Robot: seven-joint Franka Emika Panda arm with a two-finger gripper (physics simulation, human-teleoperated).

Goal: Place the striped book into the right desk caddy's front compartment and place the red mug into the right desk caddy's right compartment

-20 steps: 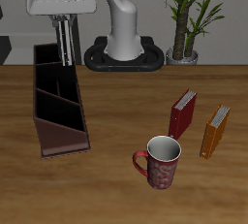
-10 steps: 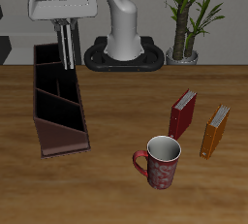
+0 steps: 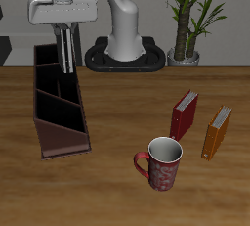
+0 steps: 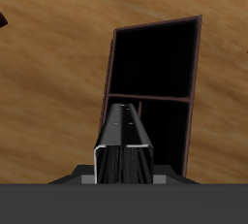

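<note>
My gripper [image 3: 64, 29] is shut on the striped book [image 3: 64, 48], which hangs upright and edge-on over the back end of the right desk caddy [image 3: 59, 108]. In the wrist view the book [image 4: 124, 139] is between my fingers, with the caddy's dark compartments [image 4: 155, 58] below it. The book's lower edge is about level with the caddy's rim. The red mug [image 3: 162, 163] stands upright near the table's front edge, far from the caddy, its handle pointing toward the caddy.
A plain red book [image 3: 184, 115] and an orange book [image 3: 217, 132] stand upright beyond the mug. The robot's base [image 3: 125, 52] and a potted plant [image 3: 190, 20] are at the table's back.
My gripper has come down slightly with the striped book toward the caddy's back end. Nothing else has moved.
</note>
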